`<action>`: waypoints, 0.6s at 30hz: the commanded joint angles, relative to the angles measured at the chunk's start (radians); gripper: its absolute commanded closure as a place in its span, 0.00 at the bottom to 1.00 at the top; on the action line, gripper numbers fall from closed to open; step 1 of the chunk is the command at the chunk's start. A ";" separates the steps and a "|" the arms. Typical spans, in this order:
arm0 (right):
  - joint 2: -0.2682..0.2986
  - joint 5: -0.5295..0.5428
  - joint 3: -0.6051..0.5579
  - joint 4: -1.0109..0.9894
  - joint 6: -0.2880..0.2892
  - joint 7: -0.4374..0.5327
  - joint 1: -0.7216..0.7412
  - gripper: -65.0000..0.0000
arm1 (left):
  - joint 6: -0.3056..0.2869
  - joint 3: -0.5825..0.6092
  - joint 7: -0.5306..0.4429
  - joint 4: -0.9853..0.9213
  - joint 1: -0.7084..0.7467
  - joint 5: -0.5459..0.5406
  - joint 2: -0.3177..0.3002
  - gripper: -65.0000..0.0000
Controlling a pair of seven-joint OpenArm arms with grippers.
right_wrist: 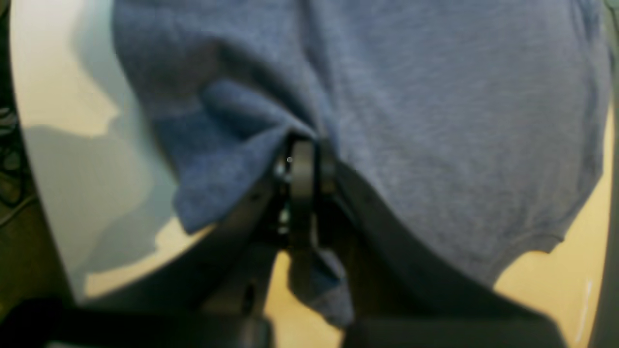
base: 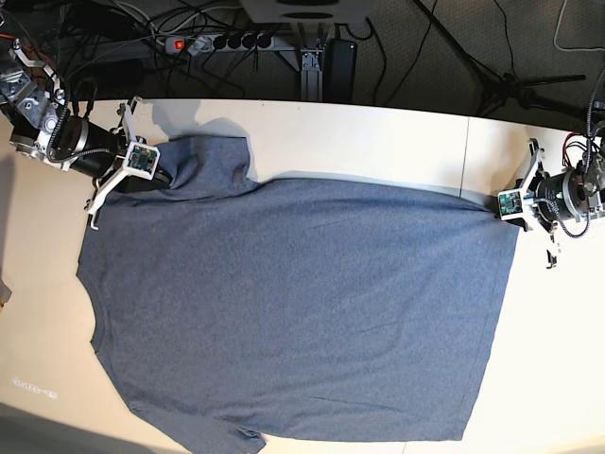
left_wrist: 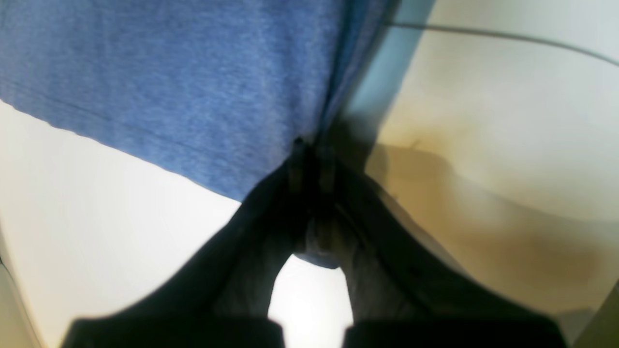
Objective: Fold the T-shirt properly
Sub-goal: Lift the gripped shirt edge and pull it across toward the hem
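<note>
— Where's the shirt?

— Spread plain side up across the pale table, blue-grey and mostly flat. Its hem runs down the right of the base view; the shoulders and a sleeve lie at the left, with a second sleeve hanging over the near edge at the bottom. The top left shoulder is bunched and folded over by the right arm.

— And the right gripper?

— Pressed together on that bunched shoulder. The right wrist view shows its fingers tight on a wad of cloth, with a flap of it trailing below the tips.

— The left gripper?

— At the far top corner of the hem, on the right of the base view. In the left wrist view the jaws are clamped on the shirt's edge, a small tab of fabric poking out behind them. The cloth runs taut up and away from the pinch.

— Anything else in frame?

— A power strip and cables behind the table — and a thin wire crossing the tabletop in the left wrist view.
</note>
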 commanded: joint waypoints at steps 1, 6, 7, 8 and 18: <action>0.023 0.013 0.028 0.018 0.088 0.015 0.018 1.00 | -0.019 -0.013 -0.002 0.011 -0.015 -0.005 -0.025 1.00; 0.023 0.015 0.038 0.019 0.095 0.015 0.085 1.00 | -0.016 -0.013 -0.002 0.012 -0.026 -0.006 -0.024 1.00; 0.022 0.015 0.038 0.019 0.095 0.015 0.101 1.00 | -0.016 -0.013 0.002 0.012 -0.034 -0.010 -0.024 1.00; 0.023 0.015 0.038 0.019 0.096 0.014 0.120 1.00 | -0.016 -0.013 0.009 0.012 -0.048 -0.016 -0.024 1.00; 0.020 0.097 0.037 -0.063 0.098 0.000 0.280 1.00 | 0.002 -0.013 0.020 0.009 -0.120 -0.076 -0.019 1.00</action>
